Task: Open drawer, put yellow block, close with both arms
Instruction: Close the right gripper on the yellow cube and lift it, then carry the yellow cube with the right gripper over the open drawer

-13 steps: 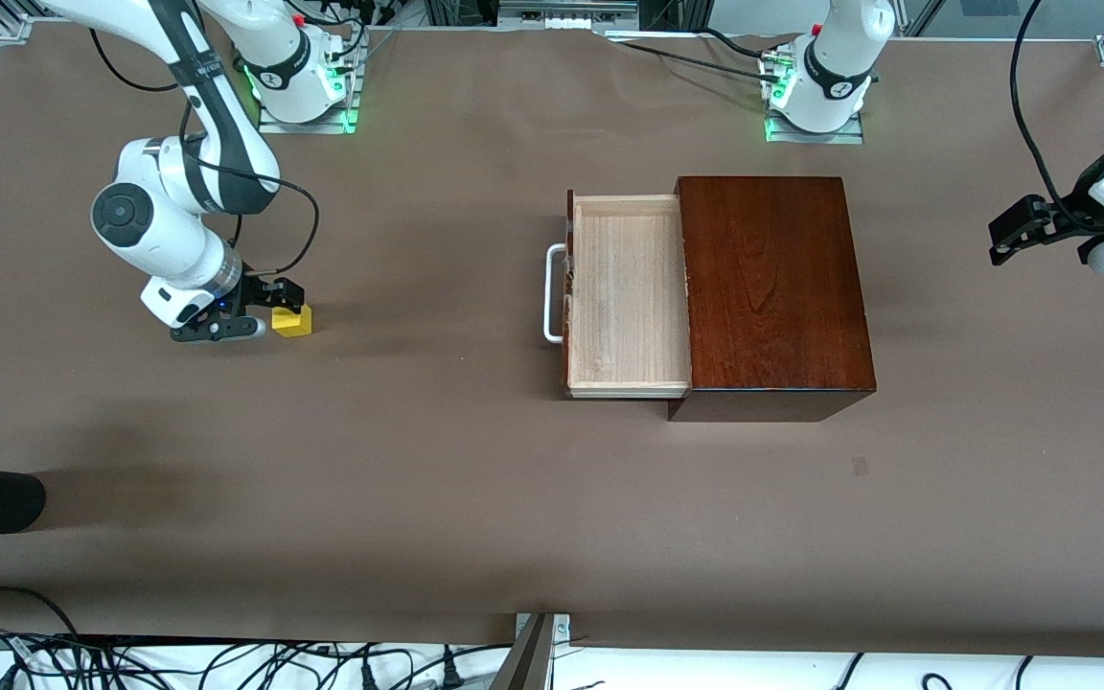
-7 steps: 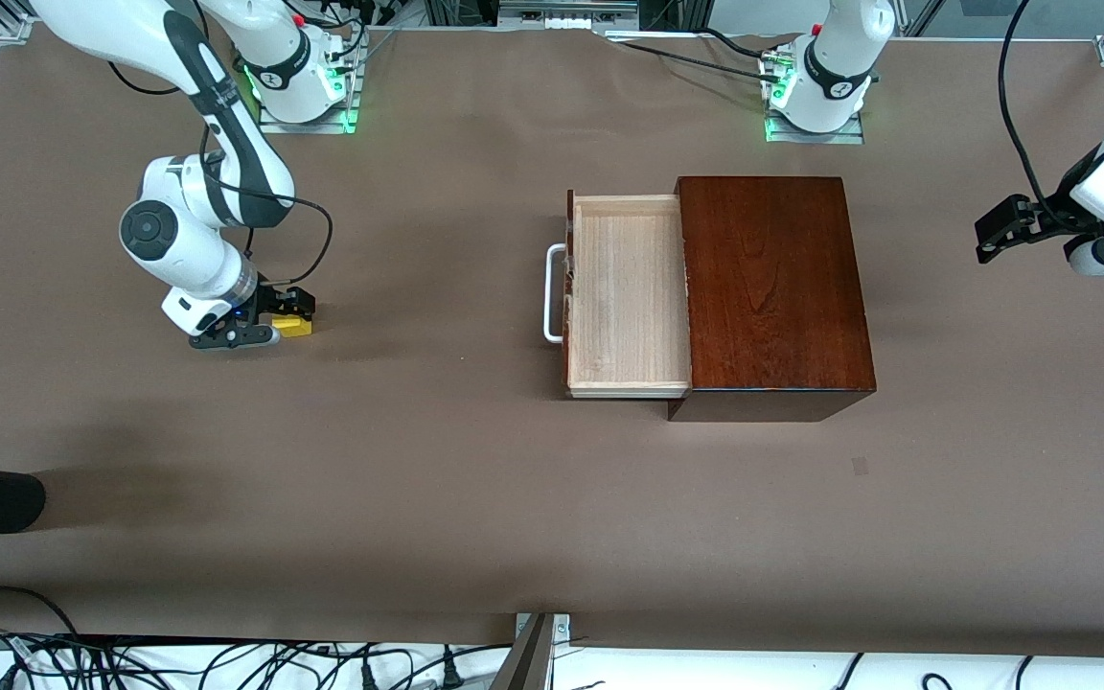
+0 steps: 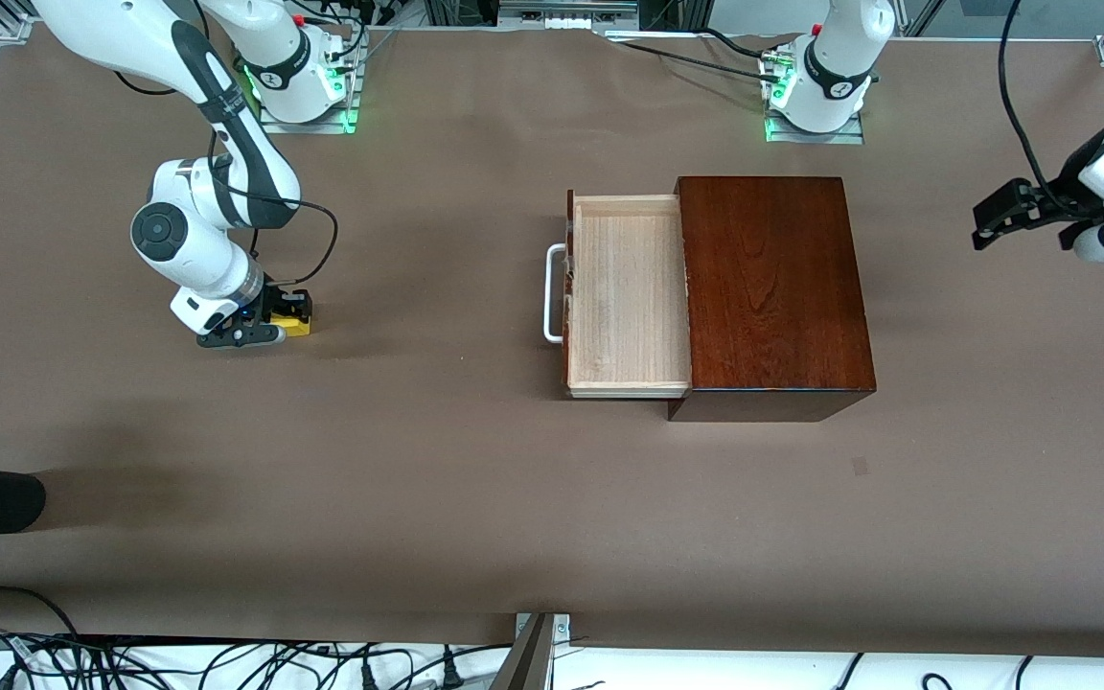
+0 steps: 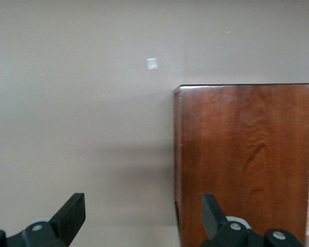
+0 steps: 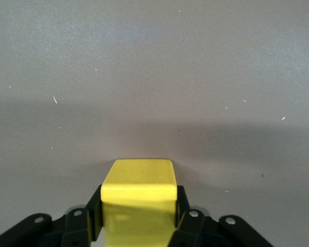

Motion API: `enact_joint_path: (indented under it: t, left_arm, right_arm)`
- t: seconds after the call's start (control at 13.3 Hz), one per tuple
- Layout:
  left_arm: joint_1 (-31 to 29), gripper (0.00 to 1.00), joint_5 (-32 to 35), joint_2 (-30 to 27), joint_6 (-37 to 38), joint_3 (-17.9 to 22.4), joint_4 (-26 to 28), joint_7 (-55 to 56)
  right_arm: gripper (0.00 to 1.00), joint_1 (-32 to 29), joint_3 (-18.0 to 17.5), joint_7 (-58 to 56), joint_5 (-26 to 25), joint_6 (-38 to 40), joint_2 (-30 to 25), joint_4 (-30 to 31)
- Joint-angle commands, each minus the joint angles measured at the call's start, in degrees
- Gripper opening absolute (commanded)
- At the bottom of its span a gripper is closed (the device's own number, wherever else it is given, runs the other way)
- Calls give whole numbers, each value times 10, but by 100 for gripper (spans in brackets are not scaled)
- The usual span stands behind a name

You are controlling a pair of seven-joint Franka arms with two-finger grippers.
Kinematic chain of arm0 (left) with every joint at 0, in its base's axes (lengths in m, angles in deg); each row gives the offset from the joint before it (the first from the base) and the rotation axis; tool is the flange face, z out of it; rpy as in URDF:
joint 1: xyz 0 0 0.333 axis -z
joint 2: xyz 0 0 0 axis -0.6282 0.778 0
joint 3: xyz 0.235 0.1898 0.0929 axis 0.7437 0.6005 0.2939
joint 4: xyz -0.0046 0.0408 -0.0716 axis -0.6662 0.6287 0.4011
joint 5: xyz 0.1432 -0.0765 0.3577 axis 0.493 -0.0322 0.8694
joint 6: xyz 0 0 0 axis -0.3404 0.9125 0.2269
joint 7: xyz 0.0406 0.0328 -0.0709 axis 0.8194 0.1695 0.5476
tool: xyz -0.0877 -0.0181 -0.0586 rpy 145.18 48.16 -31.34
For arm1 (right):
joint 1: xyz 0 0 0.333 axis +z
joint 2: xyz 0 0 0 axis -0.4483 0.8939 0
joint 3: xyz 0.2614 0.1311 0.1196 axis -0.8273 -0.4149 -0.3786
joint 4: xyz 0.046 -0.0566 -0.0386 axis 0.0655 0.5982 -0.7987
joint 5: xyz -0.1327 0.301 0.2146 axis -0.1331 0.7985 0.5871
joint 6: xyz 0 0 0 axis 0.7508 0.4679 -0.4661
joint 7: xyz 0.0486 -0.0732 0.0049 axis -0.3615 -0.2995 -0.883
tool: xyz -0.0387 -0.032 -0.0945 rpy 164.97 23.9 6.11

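Yellow, small and cube-shaped, the block [image 5: 138,198] sits on the brown table [image 3: 437,460] toward the right arm's end, well apart from the drawer. I see my right pincer [image 3: 276,318] down at table level with its black fingers [image 5: 91,216] pressed against two facing sides of the cube, closed on it; in the right wrist view the block fills the gap between the pads.

Toward the middle of the table, the pale light-wood drawer tray [image 3: 627,292] stands pulled out of the glossy dark mahogany box [image 3: 772,287], its white U-shaped metal handle [image 3: 552,292] pointing toward the right arm's end. I see nothing inside the tray.

My left pincer [image 3: 993,218] hangs in the air over the bare table past the box at the left arm's end, where that arm waits. In the left wrist view its two fingers [image 4: 72,216] stand wide apart, holding nothing, with a corner of the mahogany box below them.
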Motion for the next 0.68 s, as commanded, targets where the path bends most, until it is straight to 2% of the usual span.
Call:
enact_joint_path:
  t: [0.0, 0.15, 0.38, 0.6]
  left_arm:
    - [8, 100, -9, 13, 31, -10, -32, 8]
    - [11, 100, 30, 41, 31, -16, -50, 9]
    - [12, 100, 25, 34, 45, -43, -61, 10]
    - [12, 100, 30, 38, 47, -64, -61, 24]
  right_arm:
    - [0, 0, -15, -16, 3, 3, -22, -3]
    - [0, 0, -30, -20, 2, 30, -37, -17]
    - [0, 0, -52, -38, 1, 69, -41, -62]
    - [0, 1, -81, -38, 1, 169, -36, -151]
